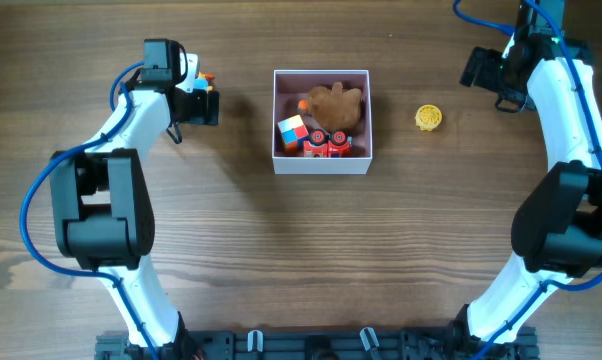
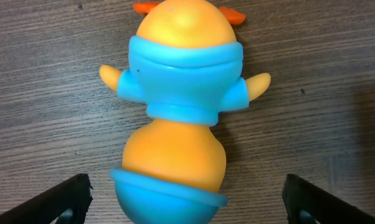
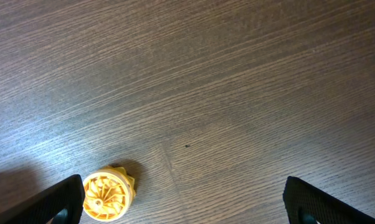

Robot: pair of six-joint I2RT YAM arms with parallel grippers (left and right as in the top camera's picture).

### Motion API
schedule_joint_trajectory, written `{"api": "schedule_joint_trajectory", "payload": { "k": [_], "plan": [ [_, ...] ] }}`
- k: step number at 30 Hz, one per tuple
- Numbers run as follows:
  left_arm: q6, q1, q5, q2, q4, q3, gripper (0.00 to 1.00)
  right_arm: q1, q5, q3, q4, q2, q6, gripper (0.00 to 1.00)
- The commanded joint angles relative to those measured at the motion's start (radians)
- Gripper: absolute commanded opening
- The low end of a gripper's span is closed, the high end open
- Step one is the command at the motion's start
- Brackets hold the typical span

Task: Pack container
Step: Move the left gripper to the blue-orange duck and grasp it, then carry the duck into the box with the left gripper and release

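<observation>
Even diffuse light from above, moderately bright. Soft, faint shadows on table. White container walls bright, not clipped. Overhead view sharp. Left wrist view: toy very close, slightly soft. Right wrist view: shadow darkens lower left corner.

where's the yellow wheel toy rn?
In the overhead view the yellow wheel toy lies on the table right of the container, apart from it; the right wrist view shows it beside one finger of the open right gripper.
</observation>
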Motion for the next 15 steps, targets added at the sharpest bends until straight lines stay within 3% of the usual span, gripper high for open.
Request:
{"api": "schedule_joint_trajectory", "payload": {
  "k": [1,3,7,11,14,15],
  "plan": [
    [0.048,0.000,0.016,0.015,0.001,0.007,0.93,0.004,0.003,-0.003,0.003,0.006,0.011,1.00],
    [0.048,0.002,0.016,0.015,0.003,0.007,0.91,0.004,0.003,-0.003,0.003,0.006,0.012,1.00],
    [0.047,0.006,0.016,0.015,0.002,0.007,0.62,0.004,0.003,-0.003,0.003,0.006,0.011,1.00],
    [0.047,0.006,0.016,0.015,0.010,0.008,0.46,0.004,0.003,-0.003,0.003,0.006,0.011,1.00],
    [0.047,0.006,0.016,0.015,0.019,0.008,0.42,0.004,0.003,-0.003,0.002,0.006,0.011,1.00],
    [0.047,0.006,0.016,0.014,0.023,0.008,0.36,0.004,0.003,-0.003,0.003,0.006,0.011,1.00]
  ]
}}
